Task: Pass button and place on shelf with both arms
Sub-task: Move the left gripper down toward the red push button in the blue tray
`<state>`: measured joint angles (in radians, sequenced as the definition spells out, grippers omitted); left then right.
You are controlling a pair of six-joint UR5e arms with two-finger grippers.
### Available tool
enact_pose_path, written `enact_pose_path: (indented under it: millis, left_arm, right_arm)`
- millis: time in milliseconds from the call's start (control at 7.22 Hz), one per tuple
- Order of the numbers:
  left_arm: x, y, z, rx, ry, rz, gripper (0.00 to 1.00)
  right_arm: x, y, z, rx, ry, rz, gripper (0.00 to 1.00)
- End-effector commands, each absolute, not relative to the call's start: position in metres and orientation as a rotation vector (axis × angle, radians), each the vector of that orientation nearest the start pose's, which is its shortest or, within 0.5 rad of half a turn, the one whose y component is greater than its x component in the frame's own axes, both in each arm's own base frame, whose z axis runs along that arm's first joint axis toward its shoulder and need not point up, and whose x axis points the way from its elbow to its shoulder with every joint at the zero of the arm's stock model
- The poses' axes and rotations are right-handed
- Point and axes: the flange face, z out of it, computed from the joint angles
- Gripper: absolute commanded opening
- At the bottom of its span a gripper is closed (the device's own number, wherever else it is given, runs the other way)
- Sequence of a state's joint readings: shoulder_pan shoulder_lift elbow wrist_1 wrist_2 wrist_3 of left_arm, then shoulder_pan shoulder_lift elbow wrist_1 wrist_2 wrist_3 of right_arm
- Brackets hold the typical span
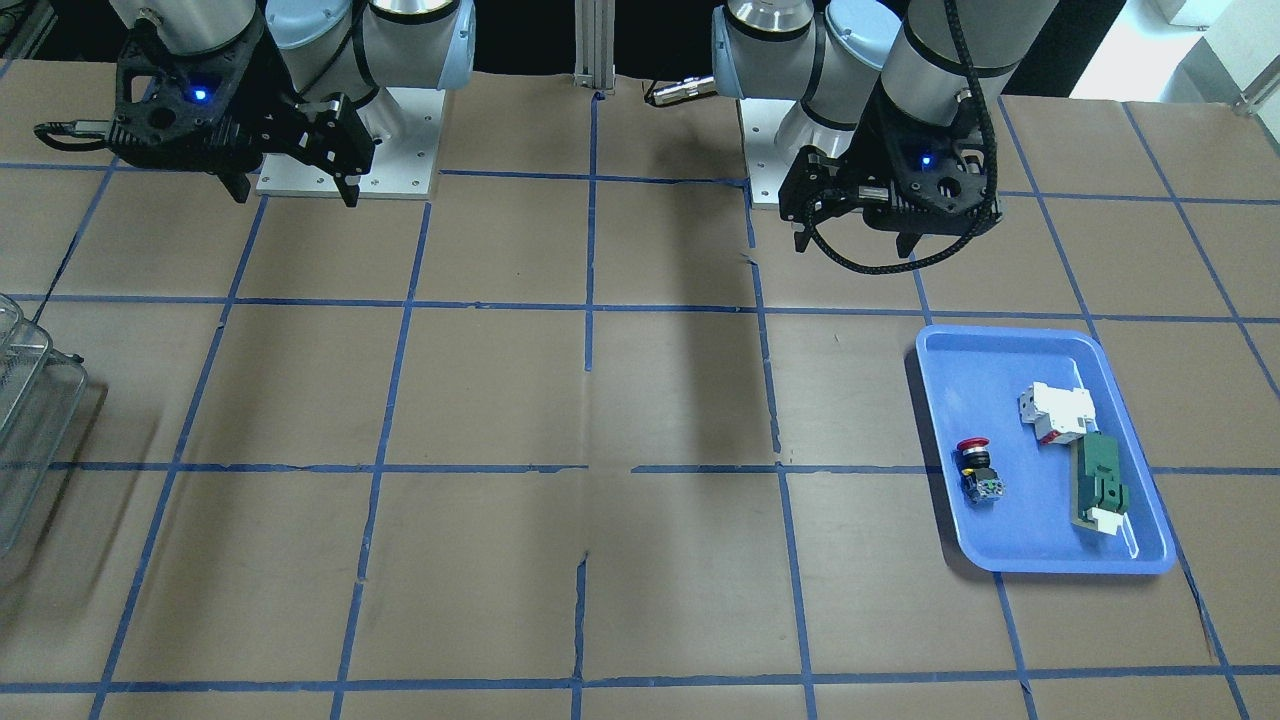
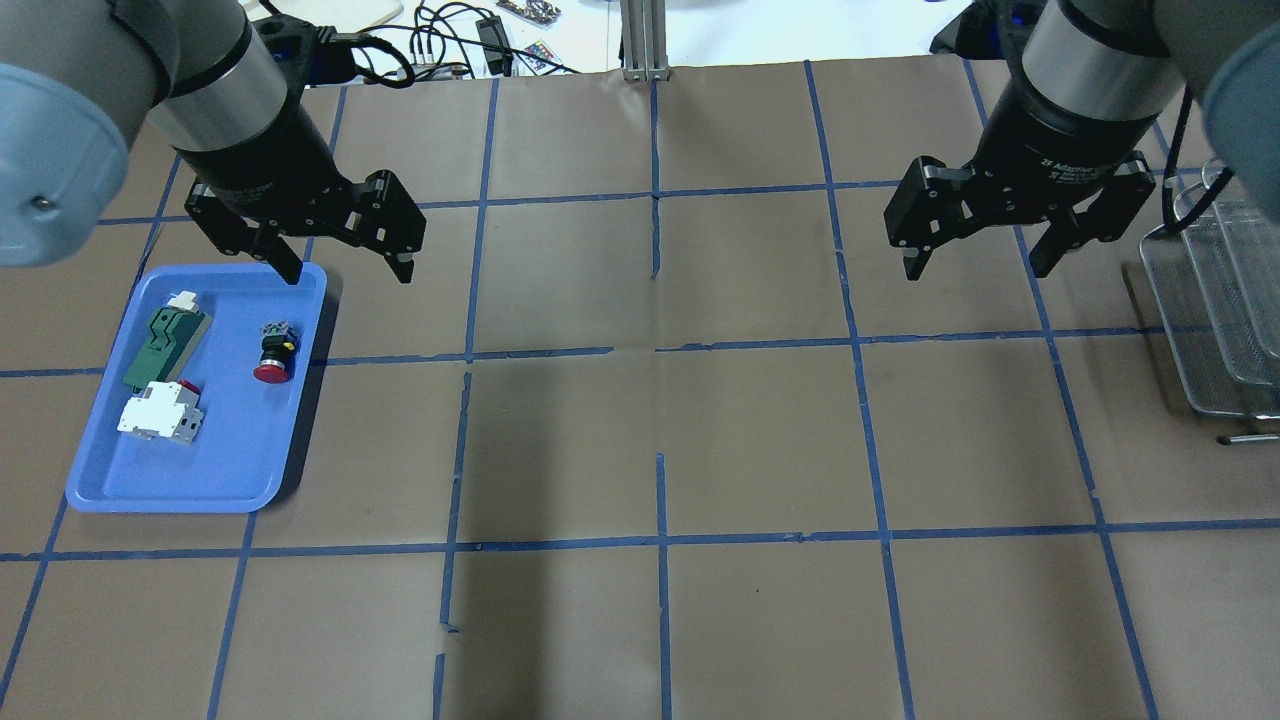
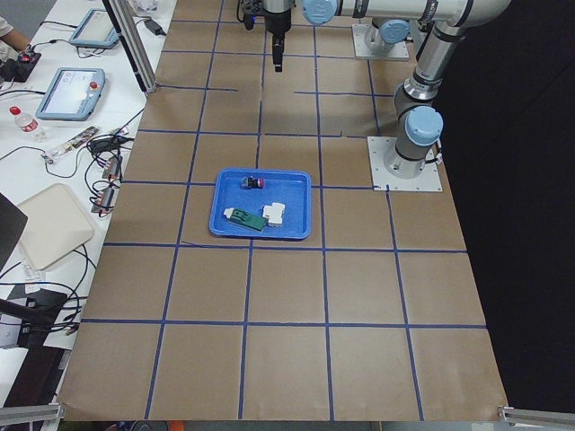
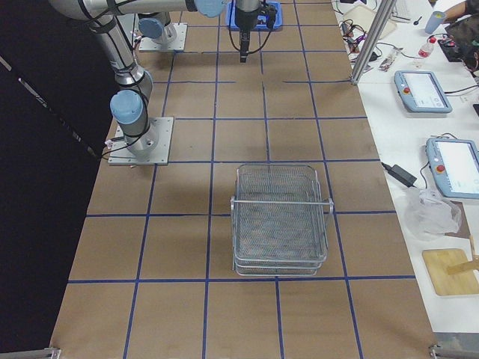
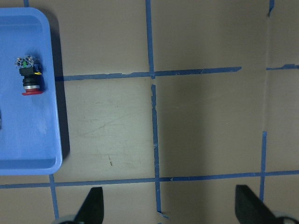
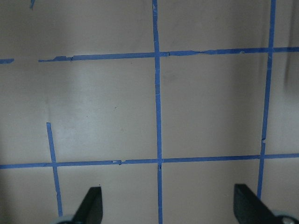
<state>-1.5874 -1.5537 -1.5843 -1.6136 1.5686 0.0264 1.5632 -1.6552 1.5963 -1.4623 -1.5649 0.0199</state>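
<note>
The button [image 2: 274, 352], with a red cap and black body, lies on its side in a blue tray [image 2: 220, 450] at the table's left; it also shows in the front view [image 1: 975, 470] and the left wrist view [image 5: 29, 77]. My left gripper [image 2: 347, 272] is open and empty, hovering over bare table right of the tray, apart from the button. The wire-mesh shelf [image 2: 1215, 310] stands at the table's right end and shows whole in the right side view [image 4: 281, 217]. My right gripper [image 2: 975, 268] is open and empty, hovering over bare table left of the shelf.
The tray also holds a white-and-red breaker block [image 2: 160, 415] and a flat green part with a white end [image 2: 165, 340], both left of the button. Brown paper with a blue tape grid covers the table. Cables and tablets lie beyond its far edge.
</note>
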Motion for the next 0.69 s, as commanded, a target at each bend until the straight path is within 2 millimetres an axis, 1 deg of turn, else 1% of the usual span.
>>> enact_pose_path:
  millis: [0, 277, 415, 554]
  left_arm:
    - [-0.141, -0.478, 0.486, 0.075, 3.142, 0.058, 1.0]
    - [-0.139, -0.478, 0.484, 0.077, 3.134, 0.058, 1.0]
    - [-0.13, -0.482, 0.484, 0.099, 3.13, 0.049, 1.0]
    - [-0.114, -0.486, 0.49, 0.158, 3.124, 0.007, 1.0]
  right_arm:
    - [0.13, -0.452, 0.505, 0.041, 3.136, 0.07, 1.0]
    - [0.13, -0.452, 0.506, 0.041, 3.136, 0.067, 1.0]
    - [0.13, -0.452, 0.506, 0.043, 3.136, 0.067, 1.0]
    - [0.13, -0.452, 0.506, 0.043, 3.136, 0.067, 1.0]
